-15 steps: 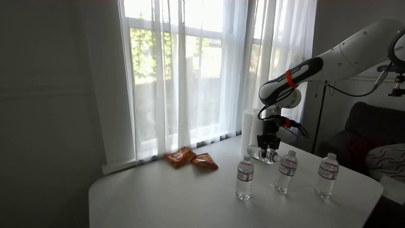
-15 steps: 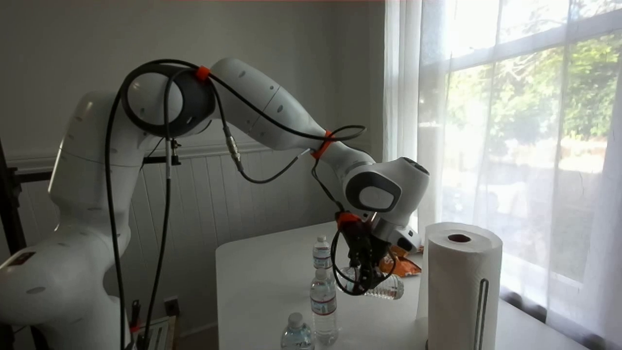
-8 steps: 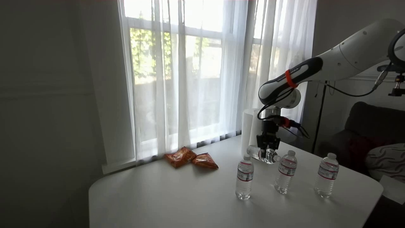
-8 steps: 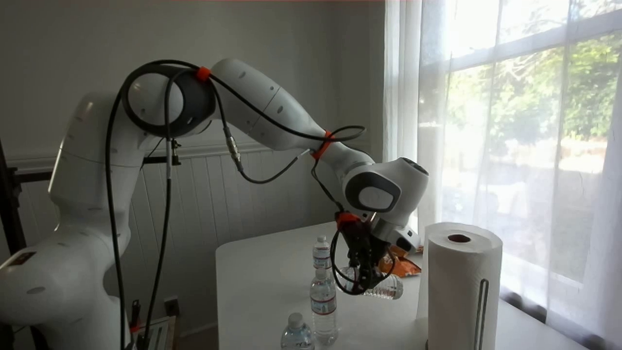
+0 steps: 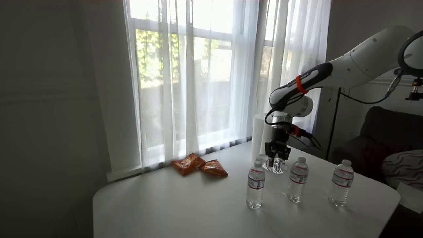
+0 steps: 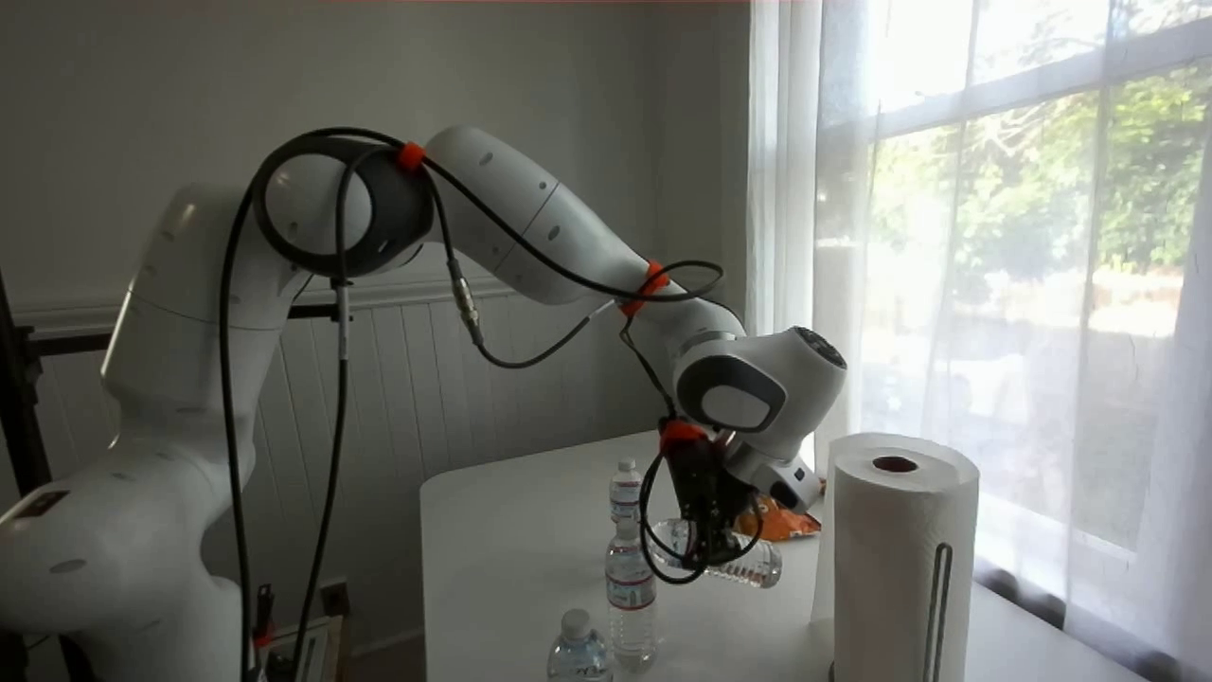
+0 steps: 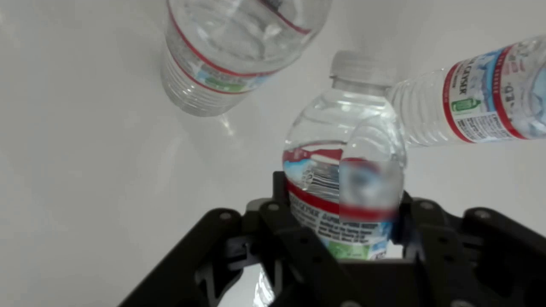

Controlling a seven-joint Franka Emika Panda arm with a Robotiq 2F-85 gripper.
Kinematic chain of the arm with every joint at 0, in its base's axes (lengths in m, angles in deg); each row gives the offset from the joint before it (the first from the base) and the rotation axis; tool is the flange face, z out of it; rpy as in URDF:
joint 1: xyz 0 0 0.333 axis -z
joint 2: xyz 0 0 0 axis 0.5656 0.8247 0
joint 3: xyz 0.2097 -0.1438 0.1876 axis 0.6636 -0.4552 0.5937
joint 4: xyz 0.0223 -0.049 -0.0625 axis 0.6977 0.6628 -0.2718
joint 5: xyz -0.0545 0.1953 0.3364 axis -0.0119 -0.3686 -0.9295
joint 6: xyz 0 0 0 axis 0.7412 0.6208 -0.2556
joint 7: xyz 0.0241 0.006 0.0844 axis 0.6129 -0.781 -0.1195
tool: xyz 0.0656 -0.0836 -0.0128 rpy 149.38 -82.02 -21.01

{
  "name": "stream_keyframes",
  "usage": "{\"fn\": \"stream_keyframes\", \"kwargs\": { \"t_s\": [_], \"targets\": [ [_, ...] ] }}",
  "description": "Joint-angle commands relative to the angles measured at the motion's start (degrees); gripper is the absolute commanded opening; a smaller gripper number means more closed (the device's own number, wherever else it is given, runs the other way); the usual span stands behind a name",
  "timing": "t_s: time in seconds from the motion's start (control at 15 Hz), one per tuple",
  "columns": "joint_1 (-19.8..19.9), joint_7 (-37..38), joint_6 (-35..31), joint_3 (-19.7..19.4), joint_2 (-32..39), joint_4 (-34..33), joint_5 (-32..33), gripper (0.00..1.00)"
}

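From here the gripper [image 7: 342, 200] looks clamped on the sideways bottle [image 7: 337, 166] held up above the table [image 5: 165, 205]; grasp reads done, next move likely needs clearance from an upright bottle [image 7: 209, 76] at wrist-view 11 o'clock, another upright bottle [image 7: 482, 98] at 2.

Sideways bottle [image 7: 324, 179] between jaws, three upright bottles [image 5: 255, 186] on table [image 5: 172, 205], bags [image 5: 214, 168] (also on it) beside curtain [image 5: 191, 132].
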Motion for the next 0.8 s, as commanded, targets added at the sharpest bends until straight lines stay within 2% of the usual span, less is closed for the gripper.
{"fn": "stream_keyframes", "kwargs": {
  "t_s": [0.0,0.13,0.2,0.4,0.47,0.73],
  "targets": [
    [1.04,4.38,4.58,-0.41,0.95,-3.76,-4.91,0.27],
    [1.33,6.95,7.01,-0.89,1.99,-5.21,-6.18,0.27],
    [0.22,4.36,3.47,-1.07,1.29,-2.49,-3.88,0.52],
    [0.64,5.61,4.72,-1.29,2.2,-3.72,-4.66,0.52],
    [0.65,5.73,4.72,-1.29,2.34,-3.83,-4.7,0.27],
    [3.11,7.26,7.72,-0.94,4.54,-5.6,-10.75,0.27]
  ]
}}
